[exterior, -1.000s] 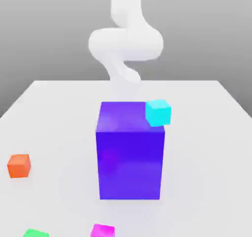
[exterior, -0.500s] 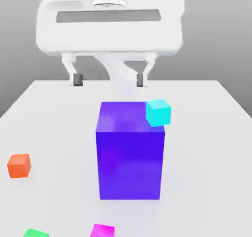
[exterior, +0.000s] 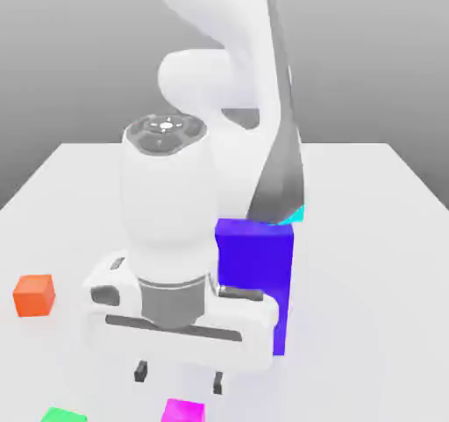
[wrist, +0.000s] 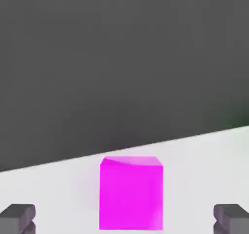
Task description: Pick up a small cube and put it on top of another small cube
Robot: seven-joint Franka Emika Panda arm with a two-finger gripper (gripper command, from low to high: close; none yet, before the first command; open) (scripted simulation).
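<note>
I have the gripper low over the near part of the pale tabletop, its pincer spread wide and pinching nothing. The magenta cube sits at the bottom edge of the exterior view, partly cut off, near the fingertips. In my hand view the same cube lies between the two fingers, with pale surface showing on either side of it, so neither finger is touching it. Past the slanting edge of that surface I see plain dark grey.

To the exterior view's left of the magenta cube, the green cube is also cut by the lower edge, the two standing apart. The orange cube rests on the tabletop farther back, toward the exterior view's left, well apart from the others.

The big blue-violet block stands upright behind the gripper, and the arm covers part of it. Just by the block's top edge I make out a sliver of a cyan thing, the rest hidden behind the arm; what supports it, I can't tell from here.
</note>
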